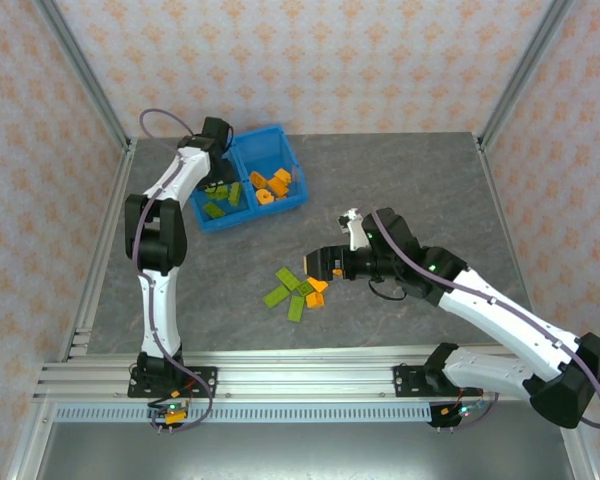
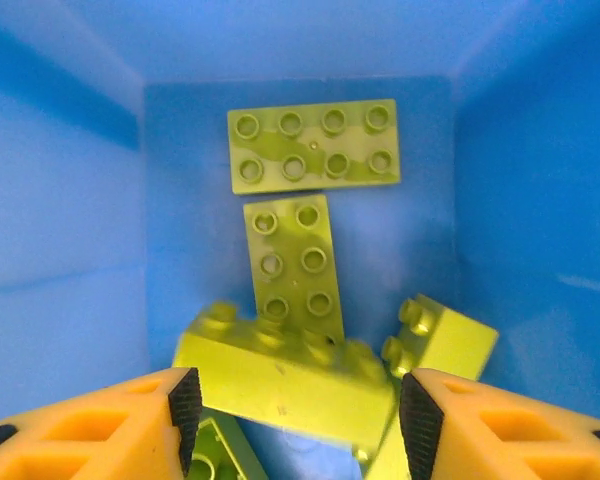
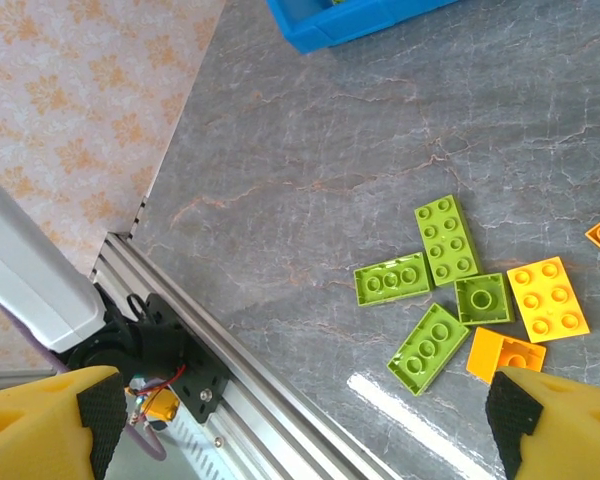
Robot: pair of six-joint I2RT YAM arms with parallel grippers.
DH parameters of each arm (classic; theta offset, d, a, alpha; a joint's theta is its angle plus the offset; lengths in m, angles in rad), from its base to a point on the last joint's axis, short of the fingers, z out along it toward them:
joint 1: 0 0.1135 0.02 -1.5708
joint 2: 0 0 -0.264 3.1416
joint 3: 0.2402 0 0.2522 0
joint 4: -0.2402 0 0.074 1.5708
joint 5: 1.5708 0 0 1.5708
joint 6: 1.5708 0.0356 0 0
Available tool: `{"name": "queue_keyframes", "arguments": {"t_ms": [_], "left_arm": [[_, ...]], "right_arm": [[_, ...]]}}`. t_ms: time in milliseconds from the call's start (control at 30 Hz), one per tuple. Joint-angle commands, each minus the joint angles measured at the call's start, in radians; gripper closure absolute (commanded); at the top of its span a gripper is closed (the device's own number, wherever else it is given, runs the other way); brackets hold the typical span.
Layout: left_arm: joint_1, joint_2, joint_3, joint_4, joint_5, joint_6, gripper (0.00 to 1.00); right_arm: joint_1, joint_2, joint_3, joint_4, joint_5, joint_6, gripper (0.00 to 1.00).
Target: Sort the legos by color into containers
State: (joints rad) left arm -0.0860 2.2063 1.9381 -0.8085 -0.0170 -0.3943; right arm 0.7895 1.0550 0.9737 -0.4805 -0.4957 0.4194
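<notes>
Green legos (image 2: 312,145) are lying heaped in the left compartment (image 2: 60,200) of the blue bin (image 1: 270,213), straight below the left fingers (image 2: 185,405). One long brick (image 2: 285,375) is resting tilted on that heap, spanning the gap between the two pads. Those fingers are standing parted, and the brick is looking loose rather than pinched, though whether a pad is grazing its end I cannot tell. Orange legos (image 1: 273,183) are sitting in the compartment just right of those fingers.

Loose legos (image 3: 447,240), both colours mixed, are lying on the counter (image 3: 310,150) ahead of the right fingers (image 3: 100,410), bunched toward the right-hand pad. An orange brick (image 3: 505,355) is lying nearest it.

These pieces are looking light, hard and stiff, unlikely to crack, with glossy walls that could be slipping out of a shallow pinch. I am judging the surest hold to be across a brick's two long side walls, pads set low beneath the studs, on a piece standing free of its neighbours.

The right fingers are gaping wide with nothing between them. The left arm (image 1: 155,230) is reaching forward, elbow raised, wrist aiming down into the bin. The right arm (image 1: 480,300) is stretching toward its left, wrist slanting down, fingers hovering by the loose pile's edge.
</notes>
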Motion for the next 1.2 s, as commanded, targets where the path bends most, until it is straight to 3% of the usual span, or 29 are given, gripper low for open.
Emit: {"name": "queue_keyframes", "arguments": {"t_ms": [0, 133, 267, 400, 567, 700, 867, 967, 1167], "left_arm": [[-0.008, -0.198, -0.064, 0.022, 0.058, -0.019, 0.42], [-0.051, -0.451, -0.225, 0.087, 0.096, -0.02, 0.42], [-0.168, -0.745, -0.406, 0.143, 0.065, 0.06, 0.4], [-0.337, -1.02, -0.586, 0.208, 0.054, 0.293, 0.34], [-0.429, -1.247, -0.73, 0.128, 0.295, 0.649, 0.13], [-0.464, -1.362, -0.871, -0.011, 0.527, 0.972, 0.02], [-0.498, -1.444, -1.047, 0.003, 0.641, 1.147, 0.01], [-0.504, -1.44, -1.113, 0.001, 0.648, 1.222, 0.01], [-0.505, -1.462, -1.215, 0.099, 0.584, 1.246, 0.01]], "right_arm": [[0.007, 0.037, 0.009, 0.008, 0.04, -0.001, 0.06], [0.007, 0.106, 0.016, 0.004, 0.105, -0.013, 0.06], [0.007, 0.224, 0.052, 0.005, 0.108, -0.072, 0.06], [0.007, 0.373, 0.124, -0.004, 0.085, -0.145, 0.07], [0.008, 0.567, 0.225, -0.024, 0.047, -0.204, 0.12], [0.015, 0.726, 0.318, -0.069, 0.014, -0.25, 0.17], [0.037, 0.881, 0.427, -0.137, 0.018, -0.271, 0.19], [0.045, 0.936, 0.457, -0.146, 0.049, -0.266, 0.19], [0.079, 1.006, 0.5, -0.201, 0.162, -0.287, 0.34]]}}
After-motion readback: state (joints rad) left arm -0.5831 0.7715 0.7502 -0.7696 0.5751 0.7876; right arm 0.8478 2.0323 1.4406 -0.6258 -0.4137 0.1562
